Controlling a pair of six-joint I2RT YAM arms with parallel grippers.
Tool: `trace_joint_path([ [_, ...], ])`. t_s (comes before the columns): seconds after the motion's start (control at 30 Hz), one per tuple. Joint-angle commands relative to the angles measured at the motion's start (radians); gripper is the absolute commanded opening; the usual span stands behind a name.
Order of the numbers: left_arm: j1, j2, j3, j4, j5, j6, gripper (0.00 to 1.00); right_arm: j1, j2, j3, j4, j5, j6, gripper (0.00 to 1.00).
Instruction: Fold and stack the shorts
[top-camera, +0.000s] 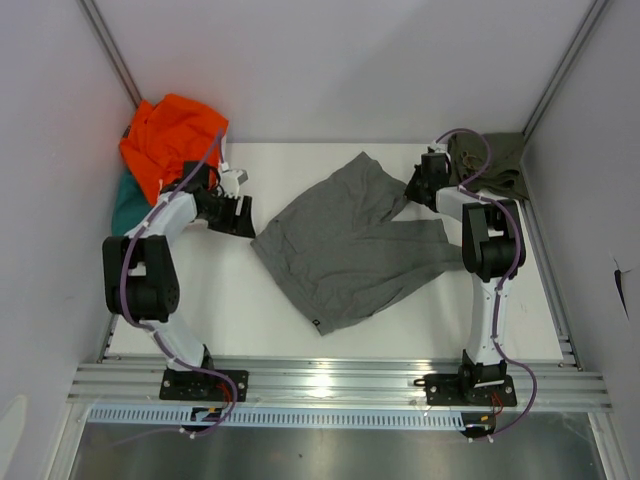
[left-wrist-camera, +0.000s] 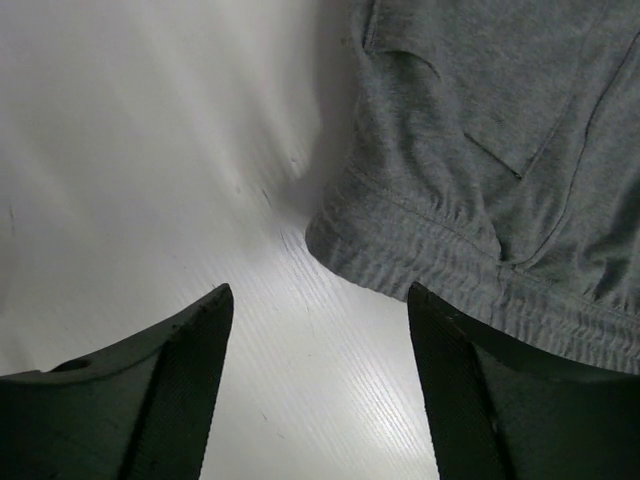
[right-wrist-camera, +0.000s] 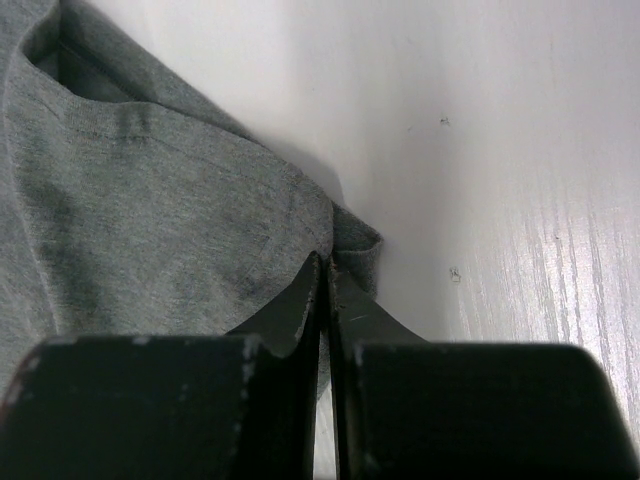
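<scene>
Left gripper (left-wrist-camera: 320, 297) spread, empty; right gripper (right-wrist-camera: 327, 265) pinches shorts (right-wrist-camera: 150, 200).

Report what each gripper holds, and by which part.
Right gripper: grey shorts, pinched at the edge of a leg hem. Left gripper: open, holds nothing.

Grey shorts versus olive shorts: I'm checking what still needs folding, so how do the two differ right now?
The grey shorts lie spread out in the middle of the table; the olive shorts sit bunched in the far right corner. The right gripper has its jaws shut on the grey shorts' hem; nothing holds the olive shorts. Both are soft cloth, lying apart on the table, not stacked.
</scene>
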Motion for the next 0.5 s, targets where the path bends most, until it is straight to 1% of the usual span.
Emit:
trace_joint_path([
  [0.0,-0.007,0.051,0.055,-0.023,0.005,0.002,0.75,0.002,-0.037,-0.017,0.004,0.004,-0.015,0.03],
  [0.03,-0.01,0.069,0.056,-0.021,0.003,0.005,0.77,0.003,-0.04,-0.017,0.007,0.004,-0.015,0.03],
  [0.17,-0.016,0.1,0.053,0.0,-0.001,0.006,0.8,0.003,-0.044,-0.017,0.01,-0.002,-0.016,0.03],
  [0.27,-0.057,0.126,0.064,0.014,-0.008,-0.003,0.8,0.002,-0.048,-0.018,0.011,-0.002,-0.013,0.03],
  [0.37,-0.082,0.156,0.076,0.015,-0.012,-0.012,0.77,0.002,-0.055,-0.023,0.011,-0.002,-0.013,0.03],
  [0.47,-0.103,0.186,0.092,0.016,-0.021,-0.018,0.68,-0.001,-0.061,-0.026,0.013,-0.002,-0.013,0.02],
])
